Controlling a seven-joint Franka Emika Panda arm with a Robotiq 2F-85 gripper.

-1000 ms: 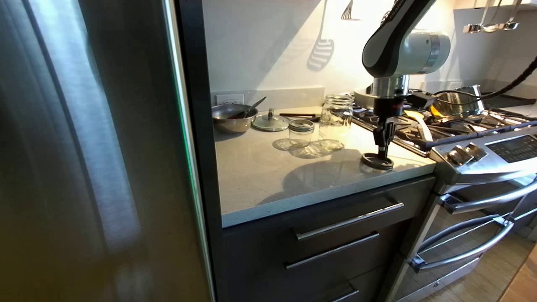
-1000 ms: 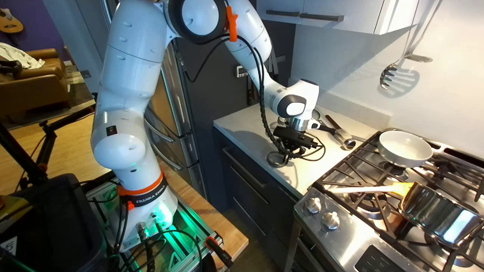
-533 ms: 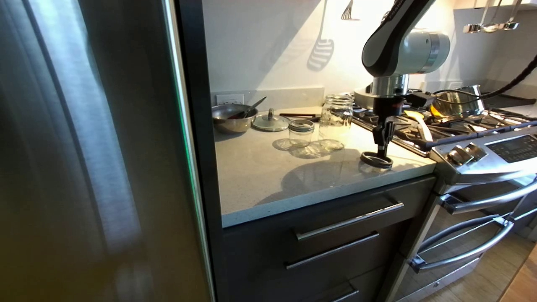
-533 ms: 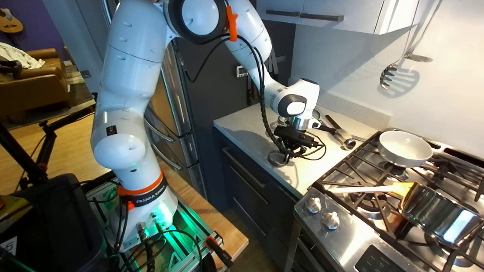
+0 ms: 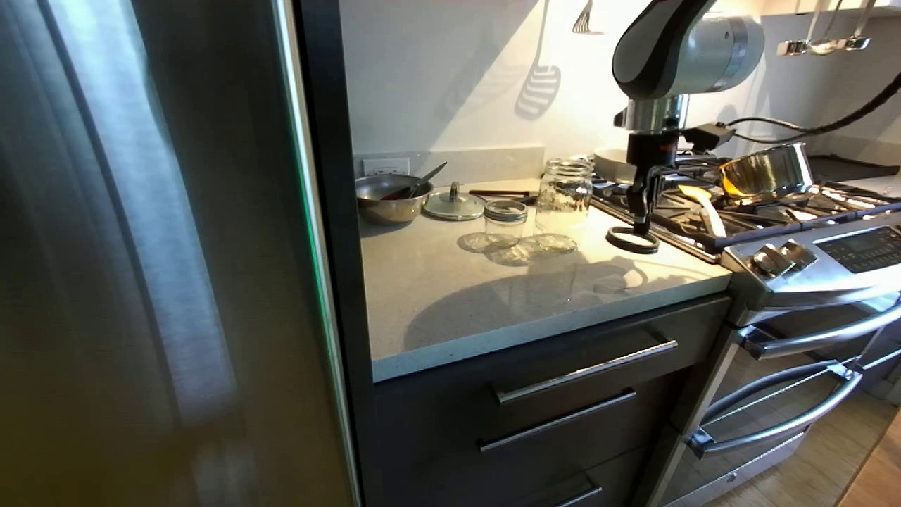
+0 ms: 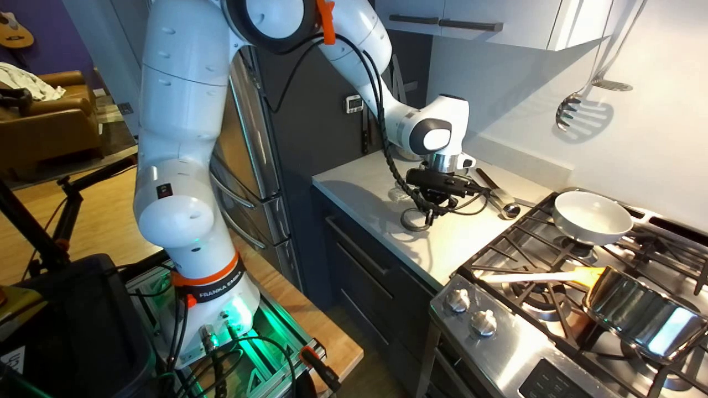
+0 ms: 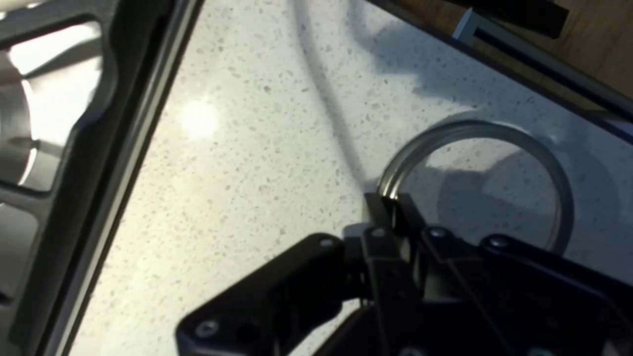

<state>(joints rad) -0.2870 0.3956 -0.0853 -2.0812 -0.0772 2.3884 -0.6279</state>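
My gripper (image 5: 642, 227) is shut on the far rim of a thin round ring (image 5: 637, 250), dark grey with a metallic shine. The ring hangs roughly level above the counter (image 5: 436, 303), its shadow lying below it. In the wrist view the fingertips (image 7: 389, 199) pinch the ring (image 7: 565, 198) at one side; I cannot tell whether clear glass fills it. The gripper (image 6: 429, 216) and ring (image 6: 405, 222) also show in an exterior view. A large open glass jar (image 5: 563, 190) and a smaller glass jar (image 5: 505, 227) with a metal rim stand upright behind, apart from the gripper.
A metal bowl (image 5: 387, 208) with a utensil and a glass pot lid (image 5: 454, 205) sit at the counter's back. The stove carries a tilted steel pot (image 6: 641, 315), a wooden-handled spoon (image 6: 531, 277) and a white bowl (image 6: 593, 218). A fridge (image 5: 162, 282) stands beside the counter.
The gripper and ring have risen off the counter and shifted slightly back, mostly in the last half second. The ring's shadow is now separate from it. The other objects have not moved.
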